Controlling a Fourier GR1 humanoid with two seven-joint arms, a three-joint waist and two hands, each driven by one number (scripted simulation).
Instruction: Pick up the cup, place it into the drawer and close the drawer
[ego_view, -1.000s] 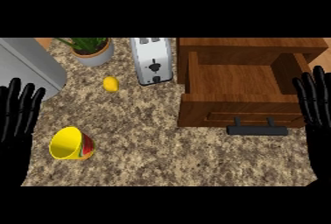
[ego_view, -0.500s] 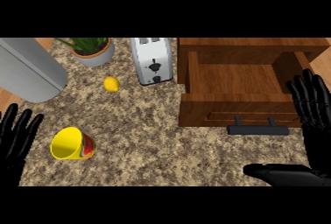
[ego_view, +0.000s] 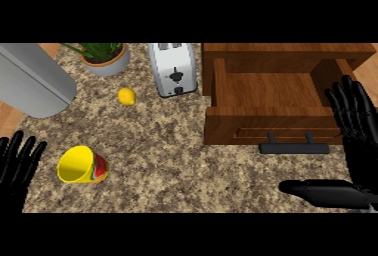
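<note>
Two black hands frame our view of the speckled granite counter (ego_view: 184, 150). The left hand (ego_view: 16, 165) shows at the lower left edge, fingers straight and spread, pointing up the frame and touching nothing. The right hand (ego_view: 358, 125) stands along the right edge, fingers straight and fanned, over the right side of the drawer (ego_view: 273, 102); its thumb juts leftward low in the lower right of the frame, and we see nothing held in it.

The cup (ego_view: 81, 165), yellow with a red and green patch on its side, stands upright in the lower left, its open mouth facing up. It sits just beside the left hand's fingertips but apart from them, and well apart from the drawer.

The wooden drawer is pulled open in the upper right, its inside bare wood, and its dark handle (ego_view: 294, 148) sticks out from the front panel toward the bottom of the frame.

Along the top we have a white toaster (ego_view: 173, 69) just left of the drawer, a potted plant (ego_view: 103, 57) further left, and a large grey cylinder (ego_view: 33, 80) in the upper left corner. A small yellow fruit, a lemon by the look of it (ego_view: 127, 96), rests on the counter between the grey cylinder and the toaster.
</note>
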